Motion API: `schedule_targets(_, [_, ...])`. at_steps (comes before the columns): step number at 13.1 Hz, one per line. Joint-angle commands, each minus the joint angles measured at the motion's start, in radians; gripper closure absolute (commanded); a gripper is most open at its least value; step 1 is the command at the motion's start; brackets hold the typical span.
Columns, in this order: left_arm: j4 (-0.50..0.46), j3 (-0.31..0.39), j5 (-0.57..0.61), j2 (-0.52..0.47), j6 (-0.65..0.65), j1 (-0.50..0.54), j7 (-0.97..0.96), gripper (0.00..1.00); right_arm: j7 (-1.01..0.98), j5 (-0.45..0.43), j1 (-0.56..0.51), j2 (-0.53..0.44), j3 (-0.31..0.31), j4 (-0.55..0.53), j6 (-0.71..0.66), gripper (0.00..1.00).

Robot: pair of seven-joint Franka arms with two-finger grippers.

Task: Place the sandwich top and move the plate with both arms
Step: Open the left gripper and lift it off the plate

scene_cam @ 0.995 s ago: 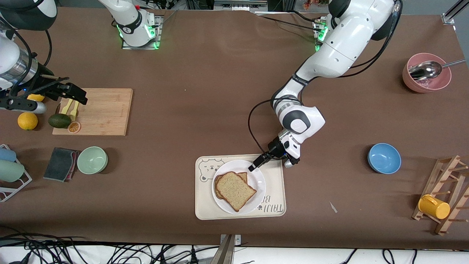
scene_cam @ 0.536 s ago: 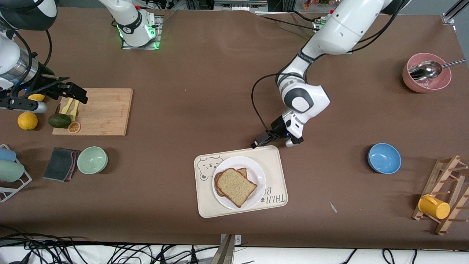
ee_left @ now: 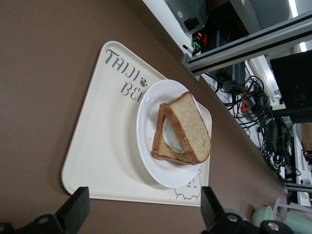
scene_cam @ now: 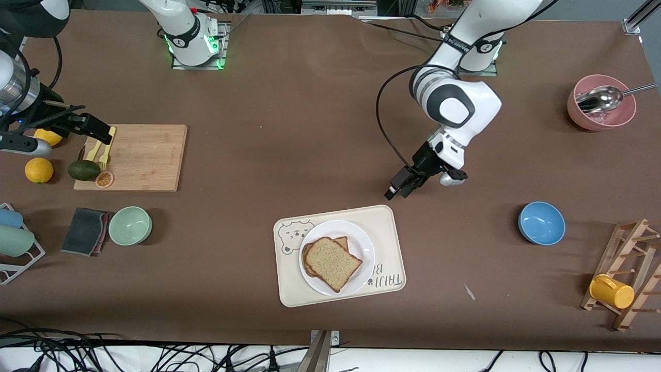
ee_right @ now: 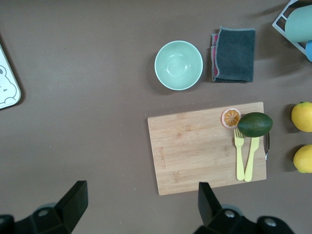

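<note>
plate (scene_cam: 367,249) at 7 o'clock from left claw (scene_cam: 402,186), nearer arm | left claw open, empty | right claw (scene_cam: 98,135) open over cutting board (scene_cam: 144,157), waiting

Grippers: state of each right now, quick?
Left gripper: open, empty, over bare table beside the tray.
Right gripper: open, empty, over the cutting board.

The sandwich top (ee_left: 191,127) lies on an egg-bearing slice (ee_left: 168,139) on the plate (ee_left: 146,141), on a cream tray (ee_left: 102,141).
</note>
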Motion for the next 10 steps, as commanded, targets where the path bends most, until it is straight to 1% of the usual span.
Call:
schedule_targets(1, [-0.081,-0.084,0.063,-0.070,-0.051,0.080,0.039,0.00,0.001,-0.015,-0.005,-0.008,-0.006,0.009,-0.018,0.00])
schedule_targets(2, [-0.116,-0.090,0.142,-0.076,-0.135,0.098,0.038,0.00,-0.006,-0.013,-0.005,-0.008,-0.014,0.009,-0.019,0.00])
schedule_targets(4, [-0.156,-0.091,0.290,-0.116,-0.418,0.203,-0.005,0.00,-0.004,-0.012,-0.005,-0.008,-0.014,0.009,-0.013,0.00])
schedule_targets(5, [-0.156,-0.089,0.421,-0.129,-0.454,0.219,-0.124,0.00,-0.004,-0.012,-0.005,-0.008,-0.012,0.011,-0.012,0.00])
schedule_targets(7, [-0.147,-0.087,0.792,-0.138,-0.470,0.250,-0.407,0.00,-0.006,-0.004,-0.005,-0.008,-0.014,0.012,-0.010,0.00])
schedule_targets(8, [-0.137,-0.087,0.930,-0.150,-0.503,0.259,-0.523,0.00,-0.006,-0.004,-0.005,-0.008,-0.014,0.023,-0.018,0.00])
schedule_targets(10, [-0.139,-0.075,1.144,-0.184,-0.543,0.288,-0.652,0.00,-0.004,-0.004,-0.005,-0.008,-0.015,0.029,-0.021,0.00])
